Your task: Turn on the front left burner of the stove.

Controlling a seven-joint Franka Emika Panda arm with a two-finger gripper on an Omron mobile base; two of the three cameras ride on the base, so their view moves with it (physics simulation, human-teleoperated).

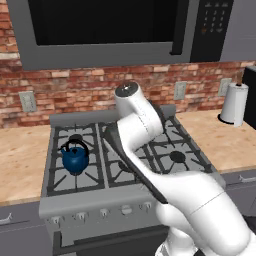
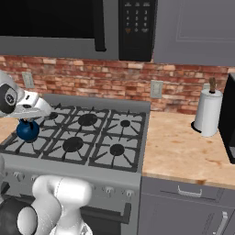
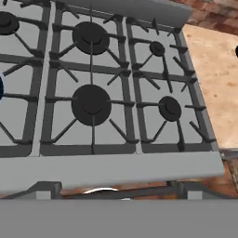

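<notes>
Looking down from the hand camera, we see the stove [image 3: 116, 167] from above its front edge, with the wide middle burner caps [image 3: 91, 104] nearly centred and the right-hand grate beyond them toward the wooden worktop [image 3: 218, 69]. The front left burner [image 1: 75, 167] lies in the stove's left grate section, at its front, off to the left of where the hand looks; the blue kettle [image 1: 75, 158] sits over it, so its cap is hidden from us. In the right base view the kettle [image 2: 27, 130] shows just under the white arm [image 2: 27, 104]. Small silver knobs [image 1: 81, 216] run along the stove's front panel. We cannot tell whether the hand is released or clenched, as its fingers are hidden. A paper towel roll [image 1: 234, 103] stands near the worktop's back edge on the right.
</notes>
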